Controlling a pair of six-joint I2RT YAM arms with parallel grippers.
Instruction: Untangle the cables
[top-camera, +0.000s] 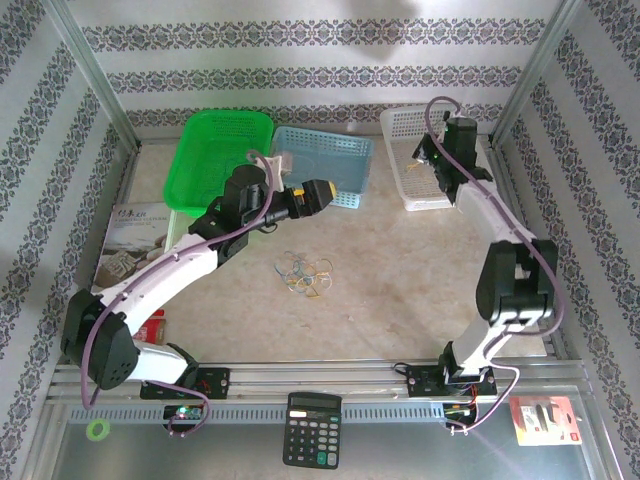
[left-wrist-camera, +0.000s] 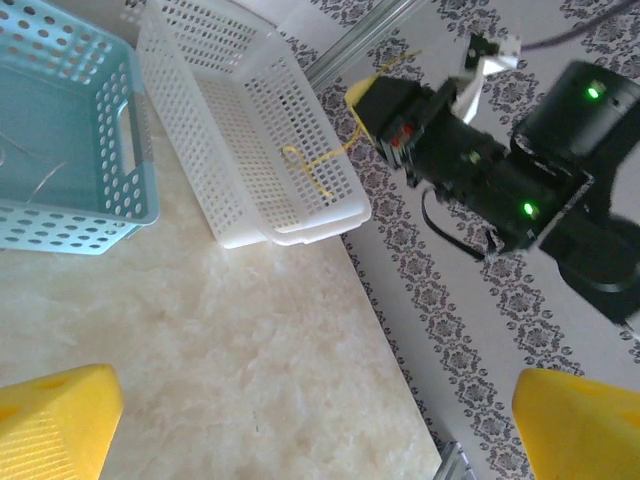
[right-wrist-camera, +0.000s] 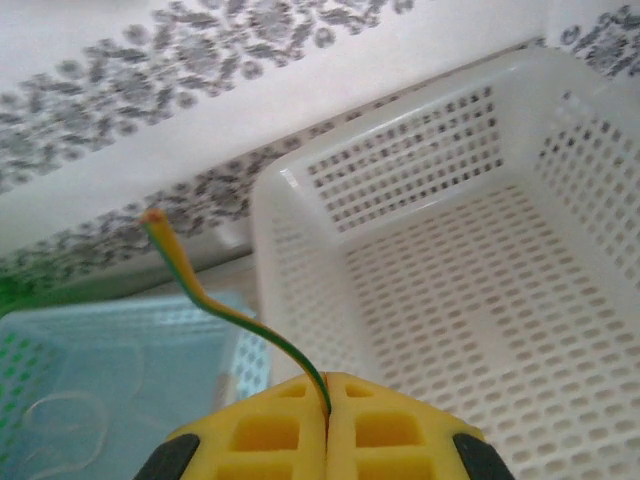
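1. Now, the right gripper (right-wrist-camera: 328, 412) is hanging above the white basket (right-wrist-camera: 270, 230) with one yellow-green cable (right-wrist-camera: 225, 310) in its tips. By the look of it, the step in hand is dropping this freed cable into that basket.
2. To do it well, the tips should be coming down nearer the basket floor before parting, so the springy cable is landing inside the walls and not hopping over the rim.
3. The cable's free end is curling out toward the side of the blue basket (left-wrist-camera: 140, 150), so centring the gripper over the white basket's floor before letting go is looking wise.
4. The right jaws are pressing flat together and pinching the cable in the seam between the two yellow pads. Nothing else is touching them.
5. The left gripper (top-camera: 318, 192) is hovering over the table (top-camera: 420, 290) just beside the blue basket. Its jaws are standing spread wide, holding nothing and touching nothing.
6. A whitish cable (left-wrist-camera: 45, 180) is lying inside the blue basket.
7. The remaining cables are sitting as a small tangle (top-camera: 305, 275) in the middle of the table, nearer the left gripper and well apart from the right one.
8. With that much lying knotted, the task is looking only partly done. The open left gripper is seeming best placed to go for one loop at the tangle's edge.
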